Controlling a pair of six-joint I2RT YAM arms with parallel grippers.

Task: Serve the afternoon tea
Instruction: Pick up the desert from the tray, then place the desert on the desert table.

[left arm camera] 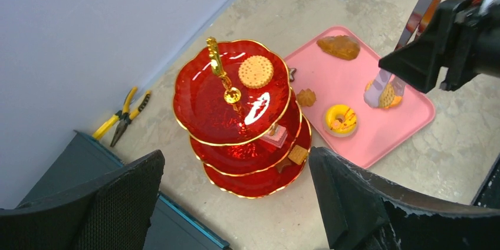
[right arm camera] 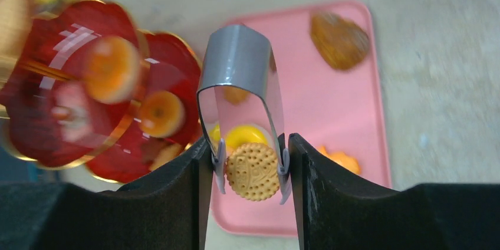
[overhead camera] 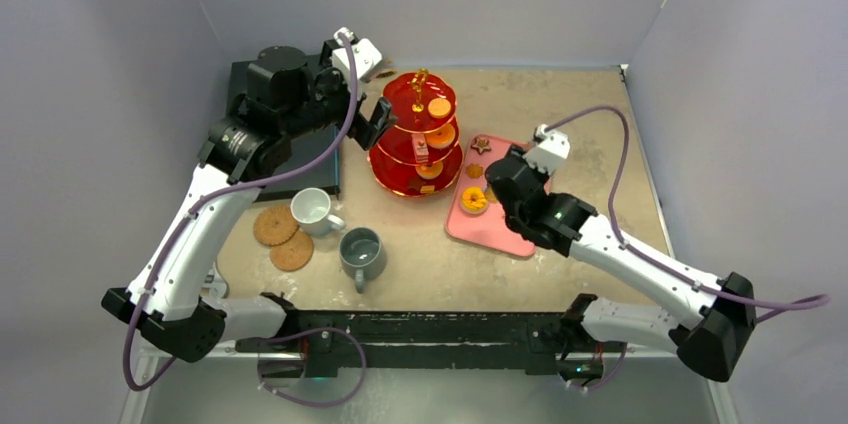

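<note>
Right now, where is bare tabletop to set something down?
Free: the far right corner behind the pink tray; the near strip between grey mug and tray. Crowded: coasters, white mug and grey mug at left, stand beside tray.

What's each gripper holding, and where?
Right gripper: fingers clamp the silver tongs across both arms, toward the tips; tongs pinch a round biscuit by its edges. Left gripper: open, holding nothing.

The top camera looked steeply down from high at the near side, taking in the whole table. The left wrist view hung above the red stand. The right wrist view sat close over the pink tray. All three seemingly shared the stand and tray, though the stand was blurred in the right wrist view.
</note>
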